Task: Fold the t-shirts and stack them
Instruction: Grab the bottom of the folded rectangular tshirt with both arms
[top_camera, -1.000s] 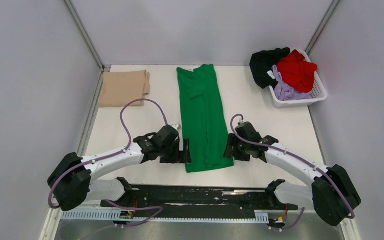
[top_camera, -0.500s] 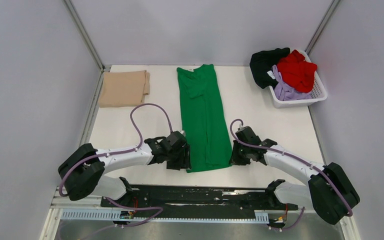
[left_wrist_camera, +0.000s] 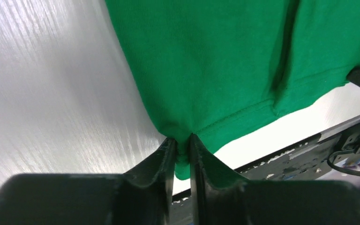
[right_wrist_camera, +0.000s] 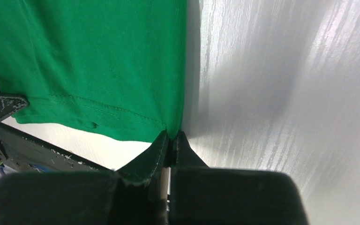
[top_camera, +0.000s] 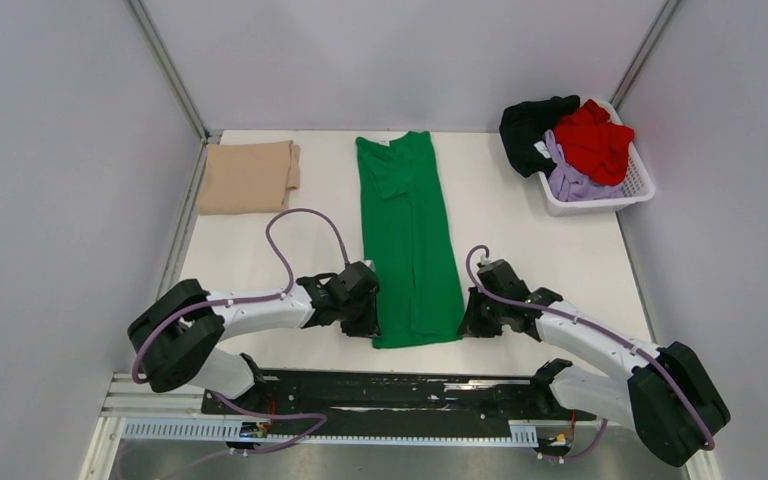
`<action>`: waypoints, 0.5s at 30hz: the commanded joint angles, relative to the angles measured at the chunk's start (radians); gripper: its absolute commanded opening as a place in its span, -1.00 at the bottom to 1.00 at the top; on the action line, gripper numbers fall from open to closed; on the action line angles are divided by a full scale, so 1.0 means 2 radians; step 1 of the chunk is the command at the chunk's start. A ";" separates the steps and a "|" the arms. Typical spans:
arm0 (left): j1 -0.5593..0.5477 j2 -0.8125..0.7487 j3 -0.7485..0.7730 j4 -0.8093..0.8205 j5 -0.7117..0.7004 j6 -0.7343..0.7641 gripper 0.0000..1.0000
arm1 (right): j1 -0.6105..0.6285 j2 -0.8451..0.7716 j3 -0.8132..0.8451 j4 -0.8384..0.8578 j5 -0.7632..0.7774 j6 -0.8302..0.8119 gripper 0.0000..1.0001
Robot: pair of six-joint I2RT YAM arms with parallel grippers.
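**Left tool [left_wrist_camera: 182, 140] and right tool [right_wrist_camera: 172, 136] pinch the hem corners of the green t-shirt [top_camera: 410, 240]**

White worktop [top_camera: 550, 250] fills the middle of the top view. On it the green t-shirt lies flat as a long narrow strip down the centre, collar toward the top of the frame and hem at the bottom. A folded tan t-shirt [top_camera: 248, 177] sits at upper left. At upper right, a white basket [top_camera: 600, 205] holds a heaped black t-shirt [top_camera: 530, 125], red t-shirt [top_camera: 595, 140] and lavender t-shirt [top_camera: 570, 180]. The right tool is closed tight on one lower corner of the green hem, and the left tool is still closing on the other.
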 commanded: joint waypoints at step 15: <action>-0.036 -0.048 -0.032 -0.066 0.001 -0.035 -0.75 | 0.001 -0.082 -0.039 0.008 -0.107 0.018 -1.00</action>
